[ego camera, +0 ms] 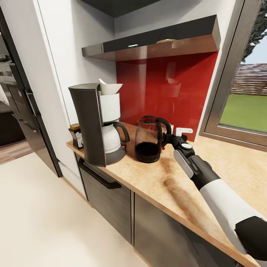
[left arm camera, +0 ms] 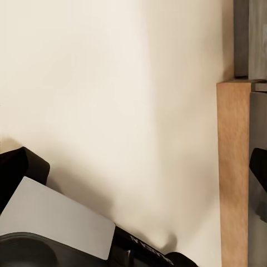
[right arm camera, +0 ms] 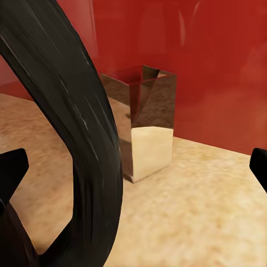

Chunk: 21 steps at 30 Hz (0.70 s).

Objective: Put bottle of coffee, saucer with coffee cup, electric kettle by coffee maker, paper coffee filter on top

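Red glossy backsplash (ego camera: 167, 89) lines the wall behind the countertop (ego camera: 222, 167), a light wood-grain worktop running above dark grey cabinets (ego camera: 111, 200) over a pale cream floor (ego camera: 37, 222). At the right a window (ego camera: 244, 107) looks onto grass. Above hangs the kitchen shelf (ego camera: 163, 37), a glossy black slab with a metal underside.

Near the counter's left end stands the coffee maker (ego camera: 94, 124), with the paper coffee filter (ego camera: 109, 88) sitting on its white basket. Just beside it, at the counter's end, stands the bottle of coffee (ego camera: 76, 135). The electric kettle (ego camera: 149, 139) stands upright on the worktop just right of the machine.

The right gripper (ego camera: 169, 140) reaches to the kettle's black handle (right arm camera: 83, 128); the right wrist view shows that handle between spread fingers (right arm camera: 12, 167) that do not touch it. Behind it stands a mirrored box (right arm camera: 147, 122) on the counter.

The left wrist view shows cream floor and a wooden counter edge (left arm camera: 232, 167); I cannot tell the left gripper's state.
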Motion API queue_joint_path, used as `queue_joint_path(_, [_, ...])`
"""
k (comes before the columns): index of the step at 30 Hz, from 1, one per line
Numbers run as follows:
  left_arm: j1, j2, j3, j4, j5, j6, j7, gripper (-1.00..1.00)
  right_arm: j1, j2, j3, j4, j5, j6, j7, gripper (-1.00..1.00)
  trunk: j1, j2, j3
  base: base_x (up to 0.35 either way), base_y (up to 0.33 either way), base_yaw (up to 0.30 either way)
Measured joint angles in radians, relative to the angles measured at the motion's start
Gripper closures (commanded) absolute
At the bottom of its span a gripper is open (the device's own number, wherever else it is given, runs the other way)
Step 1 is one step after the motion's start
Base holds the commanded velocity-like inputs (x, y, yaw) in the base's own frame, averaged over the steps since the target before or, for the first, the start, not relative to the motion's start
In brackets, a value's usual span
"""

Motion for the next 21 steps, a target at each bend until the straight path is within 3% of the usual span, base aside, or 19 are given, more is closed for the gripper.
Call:
queue_joint_path(12, [0.0,0.0,0.0,0.0,0.0,0.0,0.0,-1.0,0.0,-0.001,0.0,0.0,-0.001,0.0,0.001,-1.0,0.0,0.0,0.0,-0.075,0.0,0.0])
queue_joint_path(21, [0.0,0.0,0.0,0.0,0.0,0.0,0.0,-1.0,0.0,-0.001,0.0,0.0,-0.001,-0.001,0.001,-1.0,0.0,0.0,0.0,-0.268,0.0,0.0])
